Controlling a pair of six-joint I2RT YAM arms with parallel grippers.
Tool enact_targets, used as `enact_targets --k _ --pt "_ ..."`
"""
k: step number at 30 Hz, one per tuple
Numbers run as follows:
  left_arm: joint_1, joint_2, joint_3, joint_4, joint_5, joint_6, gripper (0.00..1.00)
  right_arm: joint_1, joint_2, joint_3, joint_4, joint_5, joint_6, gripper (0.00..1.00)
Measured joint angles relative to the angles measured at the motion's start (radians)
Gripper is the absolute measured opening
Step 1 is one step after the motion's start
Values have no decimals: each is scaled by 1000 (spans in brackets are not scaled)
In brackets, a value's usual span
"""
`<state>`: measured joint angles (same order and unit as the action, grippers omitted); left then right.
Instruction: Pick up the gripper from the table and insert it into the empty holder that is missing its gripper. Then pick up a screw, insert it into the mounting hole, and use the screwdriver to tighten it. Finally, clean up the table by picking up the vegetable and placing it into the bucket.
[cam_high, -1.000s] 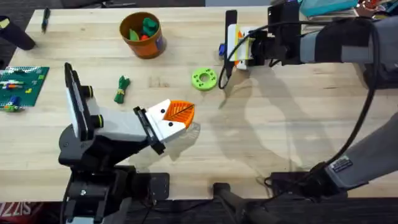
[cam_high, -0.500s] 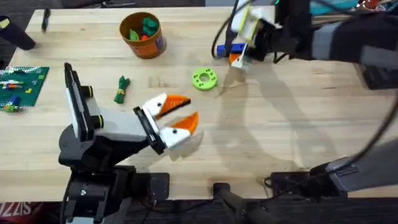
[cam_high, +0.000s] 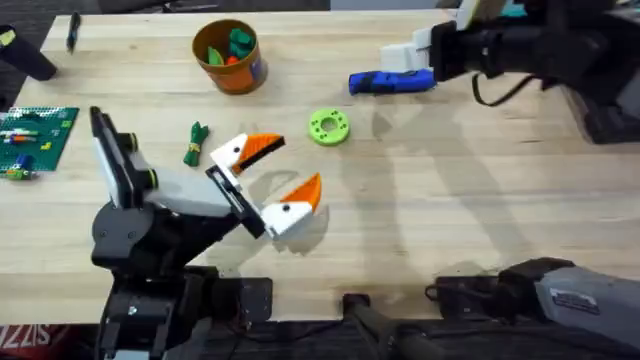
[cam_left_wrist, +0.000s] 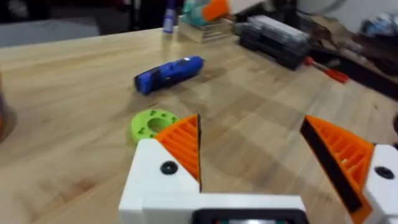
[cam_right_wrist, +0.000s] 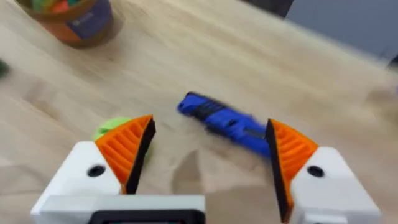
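Lying unbagged left of the green ring, the vegetable (cam_high: 195, 143) awaits; screwdriver (cam_high: 392, 81) down, both left gripper (cam_high: 280, 172) and right gripper (cam_right_wrist: 208, 155) gape empty.

Left gripper (cam_high: 281, 172) is hovering low over the table's near middle, fingers spread wide apart; right gripper (cam_right_wrist: 208, 155) is reaching in from the far right, fingers likewise parted

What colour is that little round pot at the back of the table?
The bucket is orange with a blue label on its side; the overhead view shows it best.
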<state>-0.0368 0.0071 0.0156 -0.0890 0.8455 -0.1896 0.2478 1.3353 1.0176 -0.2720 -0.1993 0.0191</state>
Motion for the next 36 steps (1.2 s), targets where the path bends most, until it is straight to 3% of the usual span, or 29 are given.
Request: enact_targets --k 4,9,13,20,24,27,33,36 --pt "0 0 82 -178 -119 -75 986 -9 -42 0 -110 -1 83 994" --pt "0 67 332 -499 -289 -111 986 -61 -51 0 -226 -4 102 993" --pt "0 215 575 -703 -385 -89 986 -100 -51 0 -272 -4 109 993" --pt "0 611 975 -1087 -574 14 985 -114 -51 0 -293 -4 109 993" --pt "0 798 1146 -1203 -657 84 985 -114 -51 0 -311 -4 109 993" --pt "0 889 1213 -1210 -719 109 985 -114 -51 0 -311 -4 109 994" --pt "3 1003 1229 -1183 -882 162 985 -114 -51 0 -311 -4 109 993" --pt "28 1084 1230 -1182 -931 220 985 -114 -51 0 -311 -4 109 993"
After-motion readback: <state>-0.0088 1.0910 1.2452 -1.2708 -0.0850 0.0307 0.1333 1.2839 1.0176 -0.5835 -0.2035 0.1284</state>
